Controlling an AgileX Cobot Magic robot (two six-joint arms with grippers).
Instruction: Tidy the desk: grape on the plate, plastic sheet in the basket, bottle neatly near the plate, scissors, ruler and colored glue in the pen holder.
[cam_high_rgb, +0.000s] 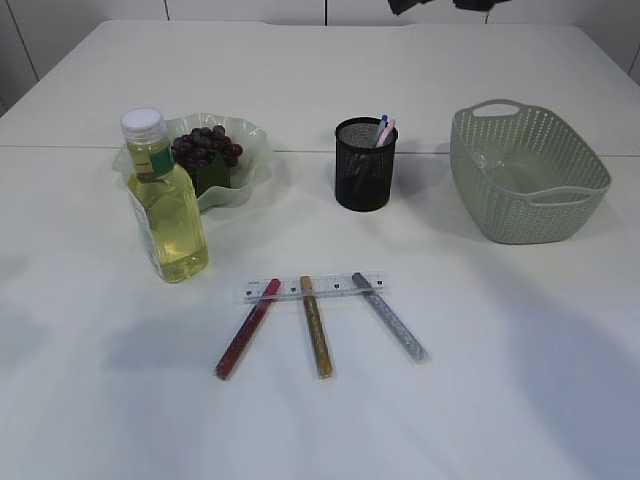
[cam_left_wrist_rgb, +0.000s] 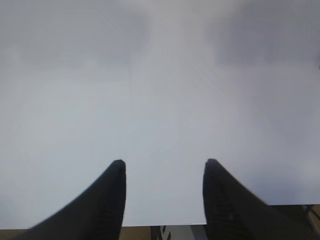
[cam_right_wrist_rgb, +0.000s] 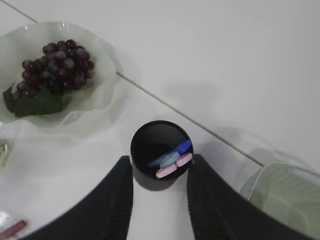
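White and wide, the bench (cam_high_rgb: 420, 400) carries everything out in plain sight. Toward the back left sits a wavy-edged, pale green translucent plate (cam_high_rgb: 255, 150), and the bunch of dark purple grapes (cam_high_rgb: 205, 148) already lies in it on a green leaf. Just in front of the plate, touching or nearly touching its rim, a clear plastic bottle of yellow liquid with a white cap (cam_high_rgb: 165, 210) stands upright. In the middle at the back is a black mesh pen holder (cam_high_rgb: 365, 170), with blue and pink handles poking out of its top; from the right wrist view these look like a blue one and two pink ones leaning against the holder's rim. To the right, well apart, a pale green perforated plastic basket (cam_high_rgb: 525, 180) stands with nothing showing inside.

Nearer the front, a clear plastic ruler (cam_high_rgb: 315, 287) lies flat and crosswise. Three glitter glue sticks fan out from it toward the front, their far ends resting on the ruler: a red one (cam_high_rgb: 245, 330) on the left, a gold one (cam_high_rgb: 317, 328) in the middle, and a silver one (cam_high_rgb: 392, 318) on the right.

Neither arm shows clearly in the exterior view. The left claw (cam_left_wrist_rgb: 165, 165) hangs over bare bench, fingers apart and holding nothing. The right claw (cam_right_wrist_rgb: 160, 167) hovers above the pen holder, its dark fingers spread to either side of the holder's rim, gripping nothing.
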